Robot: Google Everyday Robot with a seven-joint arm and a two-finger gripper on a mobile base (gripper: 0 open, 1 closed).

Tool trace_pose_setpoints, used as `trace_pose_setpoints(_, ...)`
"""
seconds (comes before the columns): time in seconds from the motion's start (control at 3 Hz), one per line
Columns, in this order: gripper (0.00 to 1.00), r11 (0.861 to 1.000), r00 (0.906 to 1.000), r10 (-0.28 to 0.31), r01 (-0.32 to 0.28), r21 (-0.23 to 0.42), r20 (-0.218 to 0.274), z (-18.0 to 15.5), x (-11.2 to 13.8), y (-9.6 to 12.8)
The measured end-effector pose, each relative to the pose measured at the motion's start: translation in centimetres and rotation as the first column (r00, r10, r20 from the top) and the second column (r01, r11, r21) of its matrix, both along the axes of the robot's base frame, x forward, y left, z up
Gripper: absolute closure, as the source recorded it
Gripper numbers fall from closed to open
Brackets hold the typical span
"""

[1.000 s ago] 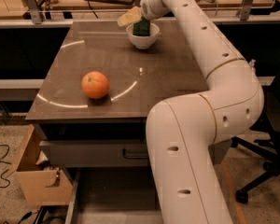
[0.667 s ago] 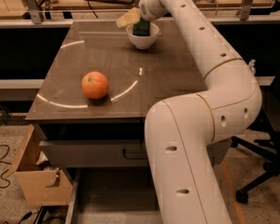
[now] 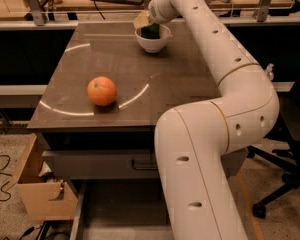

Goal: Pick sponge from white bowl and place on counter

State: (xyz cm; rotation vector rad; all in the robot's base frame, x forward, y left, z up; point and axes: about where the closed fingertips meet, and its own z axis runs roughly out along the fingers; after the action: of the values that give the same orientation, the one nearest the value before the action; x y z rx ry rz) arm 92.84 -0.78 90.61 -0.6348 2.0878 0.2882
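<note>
Arm (image 3: 240, 84): It is seen rising from the near right and stretched over the right side of the counter to the far edge, where its wrist is bent down over the bowl. The reach towards the pick is judged to be made.

Counter (image 3: 190, 79): A white arc is marked across its near half. Bare surface is seen to the left of and nearer than the bowl, so room for the placing is offered. Nothing of the task has been set down on it yet.

Orange (image 3: 101, 91): It is set on the near left of the counter, well apart from the bowl, and is no part of the task.

White bowl (image 3: 152, 43): It stands upright at the far middle of the counter, directly under the wrist.

Gripper (image 3: 148, 23): It is lowered into the mouth of the bowl, right at the sponge. It is no longer spread wide, but how far it is closed, or whether it is pinching the sponge, cannot be told.

Sponge (image 3: 151, 31): Its dark green face is seen inside the bowl, at rim height. It is judged not yet lifted out. Left to do: a secure grasp, the lift clear of the rim, the carry to bare counter, and the release.
</note>
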Motion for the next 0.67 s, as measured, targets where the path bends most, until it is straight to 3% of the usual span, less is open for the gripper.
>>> trace_pose_setpoints(0.67, 0.95, 1.0, 0.9999, 0.005, -0.005, -0.002, -0.009, -0.76, 0.11, 0.46)
